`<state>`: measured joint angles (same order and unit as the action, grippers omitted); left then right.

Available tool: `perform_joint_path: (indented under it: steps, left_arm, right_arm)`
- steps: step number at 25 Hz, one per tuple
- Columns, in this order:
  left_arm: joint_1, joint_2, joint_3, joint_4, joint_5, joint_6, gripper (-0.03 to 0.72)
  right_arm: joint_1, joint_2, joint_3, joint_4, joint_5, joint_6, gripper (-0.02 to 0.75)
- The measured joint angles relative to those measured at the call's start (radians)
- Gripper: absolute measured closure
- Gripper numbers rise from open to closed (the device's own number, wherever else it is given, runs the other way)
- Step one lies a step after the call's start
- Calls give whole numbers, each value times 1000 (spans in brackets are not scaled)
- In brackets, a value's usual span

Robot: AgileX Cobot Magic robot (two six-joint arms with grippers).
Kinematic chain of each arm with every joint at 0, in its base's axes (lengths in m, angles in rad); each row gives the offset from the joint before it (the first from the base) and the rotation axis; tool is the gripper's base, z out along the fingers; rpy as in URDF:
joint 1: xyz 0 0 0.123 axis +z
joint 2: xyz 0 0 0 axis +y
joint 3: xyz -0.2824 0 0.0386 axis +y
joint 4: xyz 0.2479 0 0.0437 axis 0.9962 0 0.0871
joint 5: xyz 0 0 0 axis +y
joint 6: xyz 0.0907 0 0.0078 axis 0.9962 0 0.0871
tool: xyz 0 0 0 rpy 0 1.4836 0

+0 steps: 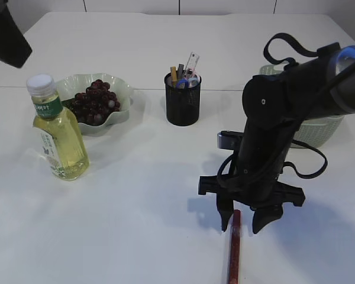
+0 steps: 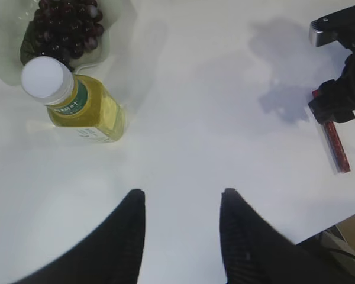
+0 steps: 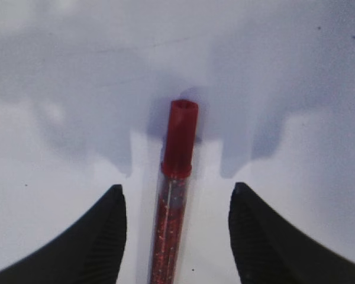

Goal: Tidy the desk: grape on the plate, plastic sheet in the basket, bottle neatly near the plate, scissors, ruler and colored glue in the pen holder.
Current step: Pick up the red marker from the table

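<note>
The white table (image 1: 136,195) fills the exterior view, with its far edge running behind the objects and a broad bare stretch across the middle and front left. In the left wrist view one table edge shows at the lower right corner.

The right arm (image 1: 284,118) bends down from the right side. Its right gripper (image 1: 244,222) hangs just above the tabletop near the front edge of the view, jaws spread, straddling the capped end of the colored glue (image 3: 174,207). The right wrist view shows both fingers (image 3: 100,236) apart from the tube, with open table on either side of it, so nothing is pinched.

The basket (image 1: 319,133) stands at the right, largely hidden behind the arm. The plate (image 1: 121,94), a pale wavy-rimmed dish at the back left, holds the grape (image 1: 94,100) bunch. The bottle (image 1: 58,133) of yellow liquid stands upright just in front of the plate and to its left, close to it.

The black mesh pen holder (image 1: 182,97) stands at the back centre, well apart from plate and basket, with a ruler (image 1: 193,62) and other handles rising from it.

The left gripper (image 2: 180,231) hovers above bare table, jaws spread and empty, the bottle well ahead of it
</note>
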<state>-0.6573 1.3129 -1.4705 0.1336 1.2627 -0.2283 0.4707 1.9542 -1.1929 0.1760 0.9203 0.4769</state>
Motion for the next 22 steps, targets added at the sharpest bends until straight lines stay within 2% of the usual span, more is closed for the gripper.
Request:
perform_joint_path:
  steps: [22]
  left_arm:
    - [0, 6, 0, 2, 0, 0, 379]
  right_arm:
    - [0, 37, 0, 8, -5, 10, 300]
